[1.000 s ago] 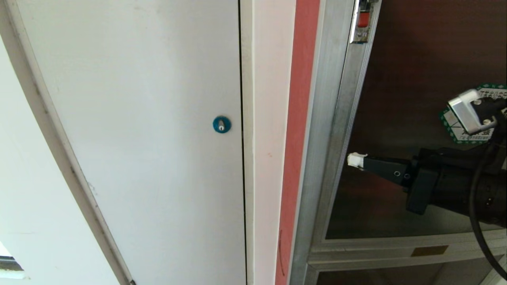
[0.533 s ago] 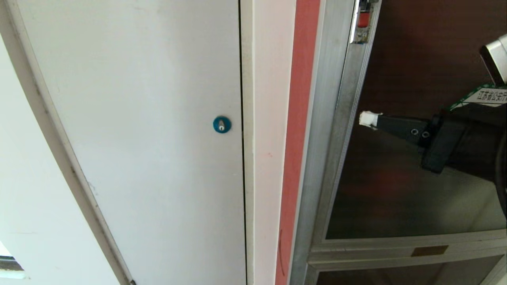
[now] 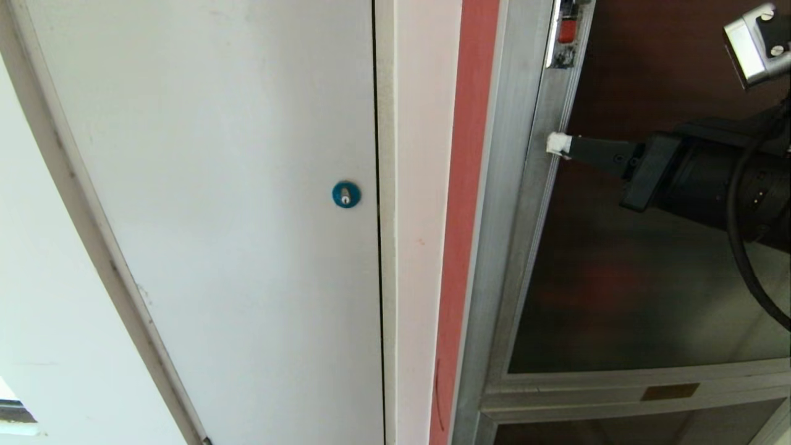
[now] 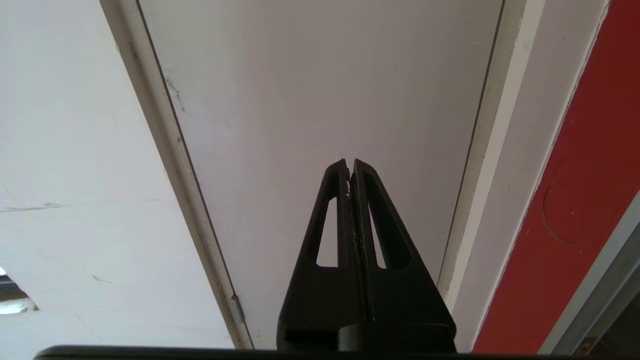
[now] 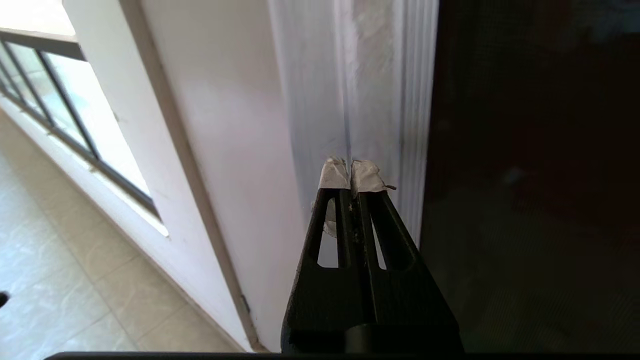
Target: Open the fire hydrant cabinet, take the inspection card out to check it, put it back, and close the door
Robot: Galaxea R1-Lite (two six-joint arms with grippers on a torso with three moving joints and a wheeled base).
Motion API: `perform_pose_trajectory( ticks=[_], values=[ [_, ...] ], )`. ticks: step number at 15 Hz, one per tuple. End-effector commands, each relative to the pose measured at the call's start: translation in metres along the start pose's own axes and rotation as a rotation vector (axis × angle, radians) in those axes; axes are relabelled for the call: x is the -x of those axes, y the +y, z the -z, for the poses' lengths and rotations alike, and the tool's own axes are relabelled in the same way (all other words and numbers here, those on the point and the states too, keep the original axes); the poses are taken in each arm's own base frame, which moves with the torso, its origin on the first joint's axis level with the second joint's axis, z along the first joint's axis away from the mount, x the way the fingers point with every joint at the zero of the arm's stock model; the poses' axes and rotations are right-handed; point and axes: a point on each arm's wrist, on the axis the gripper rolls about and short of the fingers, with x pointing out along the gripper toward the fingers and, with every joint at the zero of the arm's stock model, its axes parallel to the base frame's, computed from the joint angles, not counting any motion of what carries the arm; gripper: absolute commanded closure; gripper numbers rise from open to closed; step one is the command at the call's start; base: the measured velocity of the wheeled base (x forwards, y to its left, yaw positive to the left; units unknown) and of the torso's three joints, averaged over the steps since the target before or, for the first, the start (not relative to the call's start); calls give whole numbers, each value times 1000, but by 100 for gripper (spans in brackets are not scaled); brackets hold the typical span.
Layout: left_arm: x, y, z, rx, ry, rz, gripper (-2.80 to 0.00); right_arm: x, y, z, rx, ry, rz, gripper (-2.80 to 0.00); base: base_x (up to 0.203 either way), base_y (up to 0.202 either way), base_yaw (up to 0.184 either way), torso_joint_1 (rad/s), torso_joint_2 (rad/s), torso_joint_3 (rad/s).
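Ribbed aluminium door [image 3: 544,204] frame, tape-tipped right end effector [image 3: 558,144], pinched together

Bright daylight from the window [image 5: 65,115] — soft glare on white panel [image 3: 216,185], dim tinted glass [image 3: 618,278].

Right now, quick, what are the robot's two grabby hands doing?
Left gripper: shut, holding nothing, in front of the white panel door.
Right gripper: shut, holding nothing, tips at the silver frame of the glass door.
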Motion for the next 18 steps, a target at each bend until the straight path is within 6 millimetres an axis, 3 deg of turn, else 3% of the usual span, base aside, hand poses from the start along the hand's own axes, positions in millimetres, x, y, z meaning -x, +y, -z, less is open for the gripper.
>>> perform_pose_trajectory(
  ticks=[1, 12, 14, 18],
  values=[
    [-1, 0, 6, 1, 22, 1, 0, -14, -6, 4, -4, 10, 34, 0, 0, 0, 0, 0, 0, 0],
    [-1, 0, 6, 1, 21, 1, 0, -38, -38, 13, -7, 34, 152, 0, 0, 0, 0, 0, 0, 0],
    [-1, 0, 6, 1, 22, 1, 0, -35, -37, 11, -6, 28, 151, 0, 0, 0, 0, 0, 0, 0],
    [-1, 0, 6, 1, 22, 1, 0, -12, -21, -3, 8, -16, 122, 0, 0, 0, 0, 0, 0, 0]
  ],
)
